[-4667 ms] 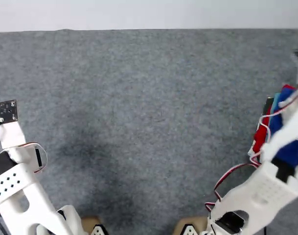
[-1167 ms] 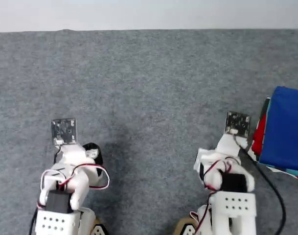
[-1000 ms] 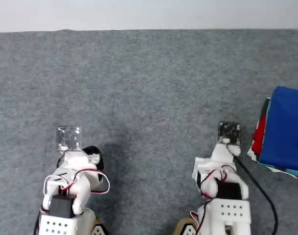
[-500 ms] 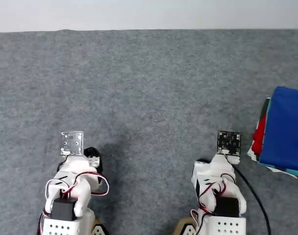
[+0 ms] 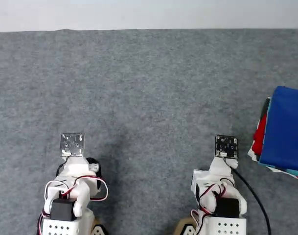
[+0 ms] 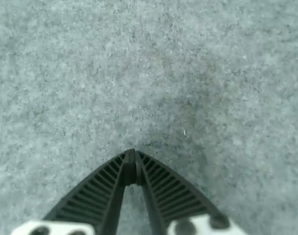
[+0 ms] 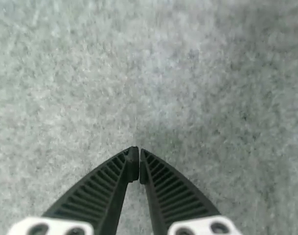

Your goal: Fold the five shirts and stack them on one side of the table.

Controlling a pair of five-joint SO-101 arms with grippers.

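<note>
Blue folded shirt (image 5: 286, 127) tops the stack (image 5: 259, 138) at the grey felt table's (image 5: 149, 83) right edge, cut off by the frame; red and teal slivers peek beneath. Left gripper (image 6: 131, 161) and right gripper (image 7: 136, 159) pinch closed, empty.

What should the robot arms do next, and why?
Probably just rest where they are. The stack of shirts sits at the table's right edge, a blue shirt on top, a red shirt peeking out beneath. The left gripper and right gripper are shut, holding nothing. The job looks finished.
</note>
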